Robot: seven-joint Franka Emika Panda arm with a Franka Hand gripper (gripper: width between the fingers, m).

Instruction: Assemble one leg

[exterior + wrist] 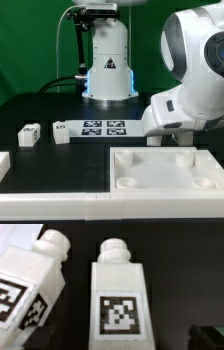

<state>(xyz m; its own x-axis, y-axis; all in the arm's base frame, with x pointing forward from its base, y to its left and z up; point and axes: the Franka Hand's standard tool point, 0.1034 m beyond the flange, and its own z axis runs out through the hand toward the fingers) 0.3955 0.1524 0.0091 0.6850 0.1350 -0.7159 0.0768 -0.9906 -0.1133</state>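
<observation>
In the wrist view, a white leg [120,297] with a black-and-white marker tag lies lengthwise straight under my gripper [112,344], its knobbed end pointing away. A second leg [30,286], tilted, lies close beside it without touching. One dark fingertip [206,336] shows apart from the middle leg, with a gap between them; the other fingertip is out of frame. The gripper looks open and holds nothing. In the exterior view, my white arm [185,95] hangs low at the right and hides the gripper and part of both legs. Two more legs lie at the left.
The big white tray-like piece [165,168] with round corner sockets lies at the front right, just in front of the arm. The marker board [95,128] lies mid-table. A white part [3,160] shows at the left edge. The robot base [108,65] stands behind.
</observation>
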